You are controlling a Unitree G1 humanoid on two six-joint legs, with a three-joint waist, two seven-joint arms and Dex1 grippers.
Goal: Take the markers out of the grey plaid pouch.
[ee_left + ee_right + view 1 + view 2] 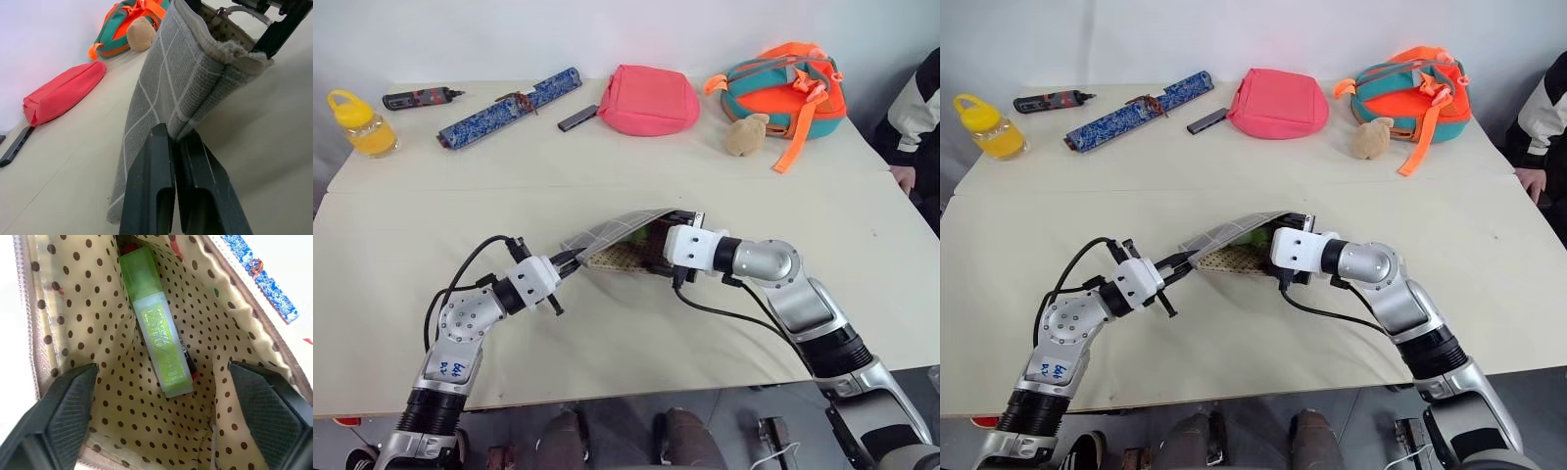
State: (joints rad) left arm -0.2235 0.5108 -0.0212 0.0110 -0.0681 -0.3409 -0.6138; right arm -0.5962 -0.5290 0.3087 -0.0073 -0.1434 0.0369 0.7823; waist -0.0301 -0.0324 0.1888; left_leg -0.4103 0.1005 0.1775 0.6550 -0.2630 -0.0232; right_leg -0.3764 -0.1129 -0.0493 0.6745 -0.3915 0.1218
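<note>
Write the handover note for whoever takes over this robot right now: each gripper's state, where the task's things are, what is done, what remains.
Left gripper: shut on the edge of the grey plaid pouch, holding its flap up at mid-table.
Right gripper: open, fingers spread inside the pouch mouth, gripping nothing.
Markers: a green highlighter lies on the dotted lining between the right gripper's fingers, with a dark, red-tipped marker partly hidden beneath it.
Done: pouch held open, right gripper lined up on the highlighter.
Left: close on the highlighter, draw it out, set it on the table, then fetch the dark marker. No marker is out yet.
</note>
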